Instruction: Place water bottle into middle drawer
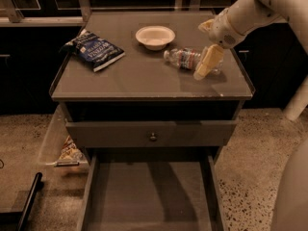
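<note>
**Open middle drawer [144,196] below, water bottle [185,58] crosswise above**

On the surface [144,78] the water bottle lies left-to-right, cap leftward. The end effector [208,64] hangs at its right end; it is wide open.

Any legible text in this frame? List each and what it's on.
Blue chip bag: white lettering, too blurred to read.
Water bottle label band: print too small to read.
Nothing legible elsewhere; the end effector, at the bottle's right end, shows no lettering.
</note>
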